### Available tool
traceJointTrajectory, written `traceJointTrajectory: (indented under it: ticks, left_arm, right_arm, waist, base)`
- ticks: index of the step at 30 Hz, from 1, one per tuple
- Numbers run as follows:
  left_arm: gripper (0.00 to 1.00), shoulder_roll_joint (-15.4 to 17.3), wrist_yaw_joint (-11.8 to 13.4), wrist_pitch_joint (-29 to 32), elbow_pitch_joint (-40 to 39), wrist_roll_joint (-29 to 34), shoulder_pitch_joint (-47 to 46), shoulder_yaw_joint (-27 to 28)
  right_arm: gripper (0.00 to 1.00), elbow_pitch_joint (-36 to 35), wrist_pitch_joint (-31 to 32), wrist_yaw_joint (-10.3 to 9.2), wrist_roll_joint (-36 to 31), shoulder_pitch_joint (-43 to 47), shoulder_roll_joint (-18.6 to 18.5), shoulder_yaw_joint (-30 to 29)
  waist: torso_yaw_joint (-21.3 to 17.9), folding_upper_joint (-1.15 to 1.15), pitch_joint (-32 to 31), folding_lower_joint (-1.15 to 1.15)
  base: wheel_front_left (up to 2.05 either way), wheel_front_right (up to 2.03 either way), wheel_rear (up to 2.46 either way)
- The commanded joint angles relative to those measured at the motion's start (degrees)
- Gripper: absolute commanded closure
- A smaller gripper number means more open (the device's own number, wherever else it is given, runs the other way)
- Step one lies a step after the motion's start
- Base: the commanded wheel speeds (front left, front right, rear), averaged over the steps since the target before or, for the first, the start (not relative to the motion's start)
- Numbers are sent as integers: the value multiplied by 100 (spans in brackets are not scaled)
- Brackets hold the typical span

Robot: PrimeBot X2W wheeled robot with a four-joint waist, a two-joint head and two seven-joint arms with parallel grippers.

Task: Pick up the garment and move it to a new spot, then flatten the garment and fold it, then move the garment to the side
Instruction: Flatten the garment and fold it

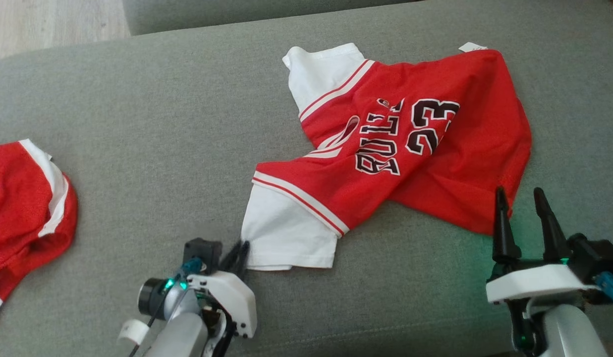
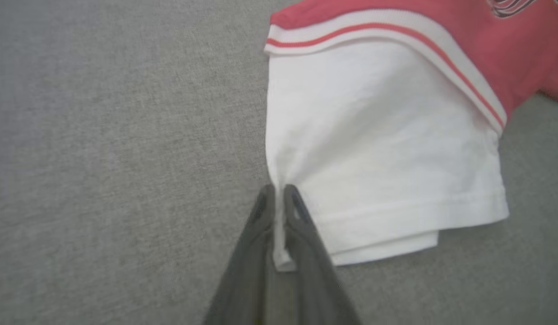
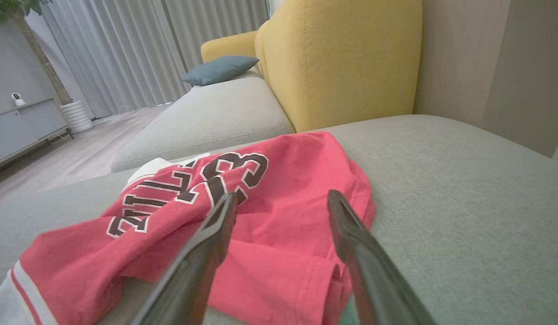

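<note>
We are seeing the red Bulls jersey [image 1: 435,163] lying crumpled, lettering up, on the grey sofa seat [image 1: 138,124], right of centre in the head view. The left tool [image 2: 279,194] is pinching narrow on the bottom corner of the near white sleeve [image 2: 378,149], with a thin fold of cloth running between its fingers. The right tool [image 1: 519,193] is standing wide and holding nothing, just beside the red hem [image 1: 465,218]. We cannot tell whether it is touching.

Risks as we are judging them:
- The left grip is taking only a sliver of corner, so a lift is likely pulling it free, or stretching the sleeve out while the body is lagging behind.
- Lifting by one sleeve alone is twisting the jersey into a rope and making flattening harder.
- The right tool is risking a close on one layer of the bunched hem, or on the seat fabric below.
- A second red garment [image 1: 24,198] is lying at the seat's left end, well apart, so carrying the jersey that way is risking overlap or a tangle.
- The seat looks soft, so pressing down is likely burying the fingers.
</note>
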Motion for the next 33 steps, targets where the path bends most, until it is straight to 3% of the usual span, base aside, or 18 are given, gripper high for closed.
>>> traceJointTrajectory:
  ticks: [1, 14, 23, 33]
  left_arm:
    - [100, 40, -77, 80, 9, -65, -30, 18]
    - [100, 8, 103, -908, -907, -348, -61, 439]
    - [100, -24, 132, -987, -2255, -272, 126, 849]
    - [100, -43, 84, -989, -2577, -165, 302, 939]
  right_arm:
    - [0, -69, -78, 21, -22, -221, -23, 32]
    - [0, 674, -44, 21, -102, -298, -23, -130]
    - [0, 1538, 119, 21, 313, -530, -23, -25]
    - [0, 2714, 103, 21, 624, -1071, -23, -207]
  waist:
    - [17, 0, -26, 0]
    - [238, 0, -160, 0]
    - [357, 0, -96, 0]
    - [471, 0, -19, 0]
  base:
    - [0, 0, 0]
    - [0, 0, 0]
    - [0, 0, 0]
    - [0, 0, 0]
